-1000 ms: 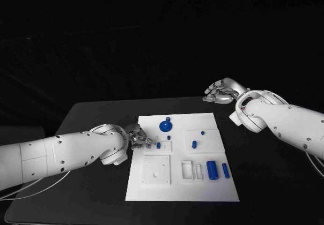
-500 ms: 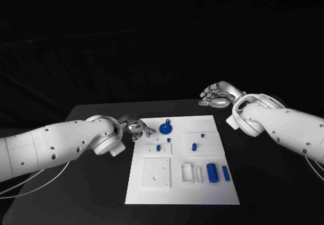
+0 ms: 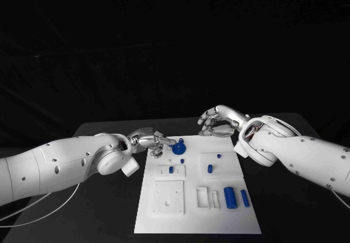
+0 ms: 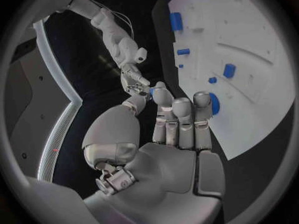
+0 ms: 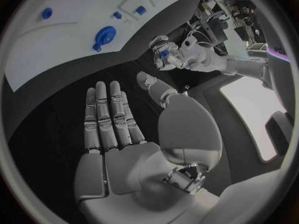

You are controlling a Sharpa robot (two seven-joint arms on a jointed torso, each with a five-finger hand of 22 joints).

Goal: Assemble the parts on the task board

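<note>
Left fingers: your left hand [image 3: 151, 140] has its fingers curled toward the thumb, and the right wrist view shows a small blue part [image 5: 163, 55] pinched between them.
Right fingers: your right hand [image 3: 217, 121] carries nothing; in its own wrist view the fingers [image 5: 107, 114] lie straight and side by side, the thumb apart.
Change, left: a second ago that hand was low at the task board's left edge, beside the small blue pieces; it has now risen and moved to the far-left corner, just beside the blue disc [image 3: 178, 148].
Change, right: that hand has travelled in from beyond the far-right corner to above the board's far edge, so the two hands are now near each other.
Task board: the white task board [image 3: 197, 217] lies mid-table, with two blue cylinders [image 3: 235, 197] side by side at its right and small blue pieces [image 3: 209, 168] in its middle.
Hard to make out: in the head view you cannot see the pinched part, and its shape stays unclear in the right wrist view.
</note>
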